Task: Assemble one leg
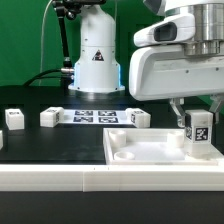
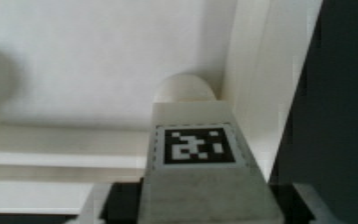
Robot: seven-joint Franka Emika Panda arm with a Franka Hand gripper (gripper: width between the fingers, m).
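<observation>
A white leg [image 1: 198, 134] with a black-and-white tag stands upright at the corner of the large flat white panel [image 1: 150, 152] on the exterior view's right. My gripper [image 1: 196, 112] is shut on the leg from above, its fingers at the leg's sides. In the wrist view the leg [image 2: 197, 140] runs from between my fingers [image 2: 297, 205] down to a raised round post of the panel [image 2: 69, 110]. Whether the leg's far end touches the panel I cannot tell.
Four more white pieces lie on the black table: two [image 1: 14, 119] at the exterior view's left, one [image 1: 50, 118] beside the marker board [image 1: 96, 116], one [image 1: 138, 119] past it. A white robot base [image 1: 97, 60] stands behind.
</observation>
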